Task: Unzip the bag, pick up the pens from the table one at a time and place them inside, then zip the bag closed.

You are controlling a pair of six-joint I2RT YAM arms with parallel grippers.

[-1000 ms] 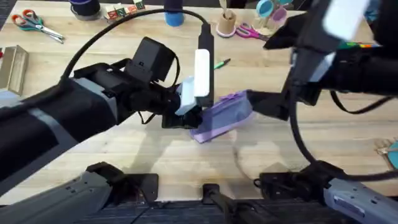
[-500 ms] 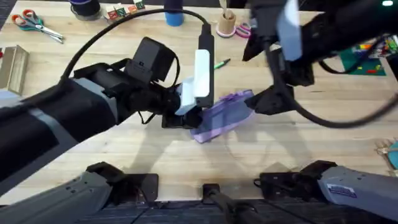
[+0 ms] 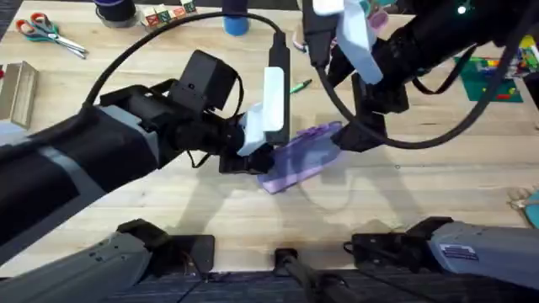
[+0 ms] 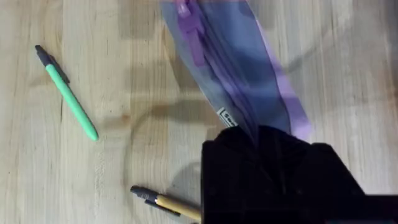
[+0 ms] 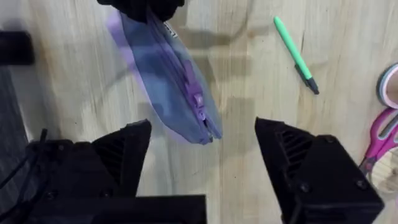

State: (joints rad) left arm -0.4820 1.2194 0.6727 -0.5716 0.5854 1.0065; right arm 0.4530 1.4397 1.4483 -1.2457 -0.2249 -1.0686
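The lavender bag (image 3: 301, 156) lies in the middle of the table (image 3: 152, 210), its zipper (image 5: 194, 93) running along the top. My left gripper (image 3: 259, 156) is shut on the bag's left end (image 4: 249, 124). At the bag's other end my right gripper (image 3: 347, 135) hovers open, its fingers (image 5: 127, 152) spread on either side of that end (image 5: 202, 127). The green pen (image 3: 299, 85) rests on the table beyond the bag (image 5: 296, 55), also seen as the green pen (image 4: 68, 93). The yellow pen (image 4: 168, 203) lies close by my left gripper.
Orange-handled scissors (image 3: 49, 32) and a metal tray (image 3: 17, 88) sit at the far left. A blue cup (image 3: 236, 22) and small blocks (image 3: 164, 13) line the back edge. Pink scissors (image 5: 379, 137) and a tape roll (image 5: 388, 84) lie past the green pen.
The right arm has come down and leftward over the table, while its gripper stays by the bag's right end. The left arm and bag have not moved.
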